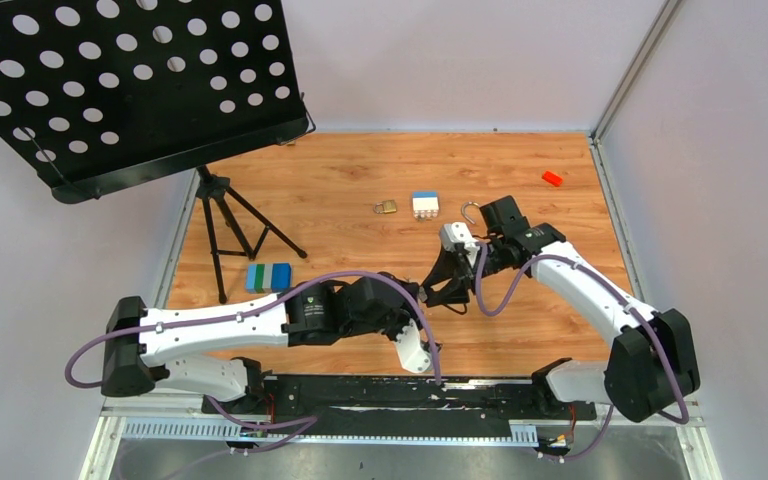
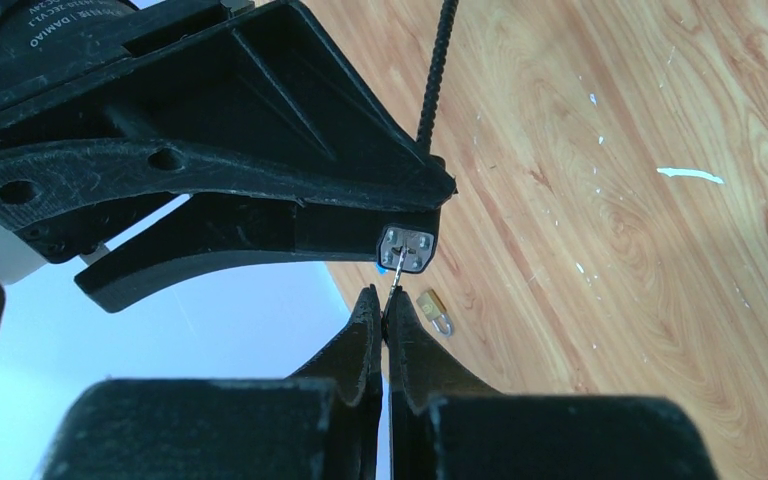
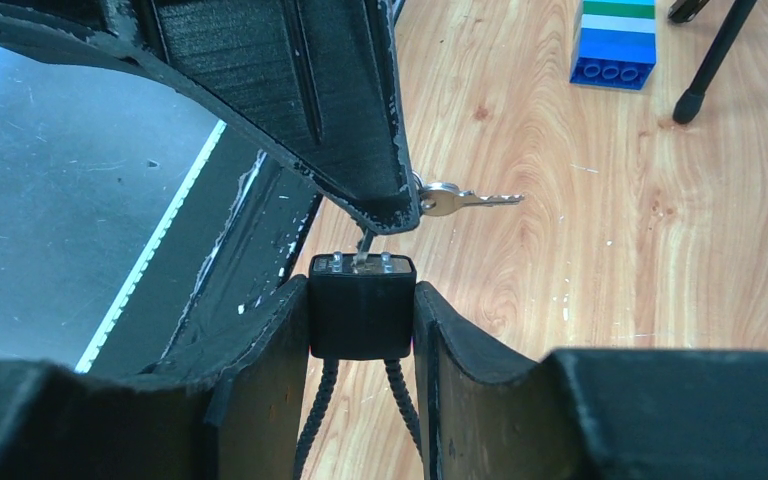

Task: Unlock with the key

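Note:
My right gripper (image 3: 362,300) is shut on a blocky black lock body (image 3: 360,318), with two black cable ends hanging below it. My left gripper (image 2: 384,300) is shut on the thin grey key (image 2: 396,273). The key's tip sits in the lock's silvery end face (image 2: 407,248). In the right wrist view the key's shaft (image 3: 364,243) enters the top of the lock, and a second key (image 3: 465,200) on the same ring sticks out sideways. In the top view the two grippers meet above the near middle of the table, the left (image 1: 415,294) and the right (image 1: 448,282).
A small brass padlock (image 1: 387,207) lies at mid-table, also in the left wrist view (image 2: 436,311). A white-and-blue block (image 1: 424,205), a red block (image 1: 552,178) and a blue-green block (image 1: 268,277) lie around. A black music stand on a tripod (image 1: 228,225) stands at the left.

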### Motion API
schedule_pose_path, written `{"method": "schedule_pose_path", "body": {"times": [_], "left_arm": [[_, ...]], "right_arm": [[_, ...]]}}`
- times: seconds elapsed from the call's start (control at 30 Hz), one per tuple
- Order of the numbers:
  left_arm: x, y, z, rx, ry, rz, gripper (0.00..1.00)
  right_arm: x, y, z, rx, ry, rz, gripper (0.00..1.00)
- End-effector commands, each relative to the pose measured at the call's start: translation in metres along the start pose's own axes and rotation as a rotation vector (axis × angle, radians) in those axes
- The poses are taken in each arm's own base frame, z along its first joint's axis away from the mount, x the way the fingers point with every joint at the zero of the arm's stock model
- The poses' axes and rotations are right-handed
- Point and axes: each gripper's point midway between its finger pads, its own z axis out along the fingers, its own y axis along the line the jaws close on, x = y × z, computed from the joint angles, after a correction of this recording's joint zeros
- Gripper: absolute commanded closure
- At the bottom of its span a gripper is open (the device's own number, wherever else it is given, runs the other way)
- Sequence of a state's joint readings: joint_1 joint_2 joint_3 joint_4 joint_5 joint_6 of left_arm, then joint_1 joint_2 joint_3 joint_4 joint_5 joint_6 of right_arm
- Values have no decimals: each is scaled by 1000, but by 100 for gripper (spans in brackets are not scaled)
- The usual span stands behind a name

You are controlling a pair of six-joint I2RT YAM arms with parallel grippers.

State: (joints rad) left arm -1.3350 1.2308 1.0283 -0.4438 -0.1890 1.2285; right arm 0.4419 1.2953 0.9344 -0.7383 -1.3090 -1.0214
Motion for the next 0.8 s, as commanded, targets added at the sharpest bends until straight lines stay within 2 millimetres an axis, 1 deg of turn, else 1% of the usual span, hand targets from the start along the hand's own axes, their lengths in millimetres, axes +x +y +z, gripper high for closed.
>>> {"method": "schedule_pose_path", "body": {"times": [0.0, 0.17, 0.33, 0.4, 0.57, 0.77], "left_arm": [[-14, 9, -10, -46, -73, 11, 100], [-19, 1, -11, -17, -107, 17, 100], [-17, -2, -8, -9, -92, 25, 100], [-14, -1, -8, -16, -77, 28, 100], [-8, 10, -12, -57, -37, 18, 100], [2, 13, -13, -78, 5, 17, 100]], "right_arm": [[-27, 0, 1, -47, -80, -44, 100], [-27, -1, 2, -53, -85, -26, 100], [-26, -2, 3, -62, -90, -10, 100], [-26, -1, 3, -62, -89, -13, 100], [-23, -1, 2, -54, -78, -21, 100], [-21, 0, 2, -55, -73, -20, 100]]}}
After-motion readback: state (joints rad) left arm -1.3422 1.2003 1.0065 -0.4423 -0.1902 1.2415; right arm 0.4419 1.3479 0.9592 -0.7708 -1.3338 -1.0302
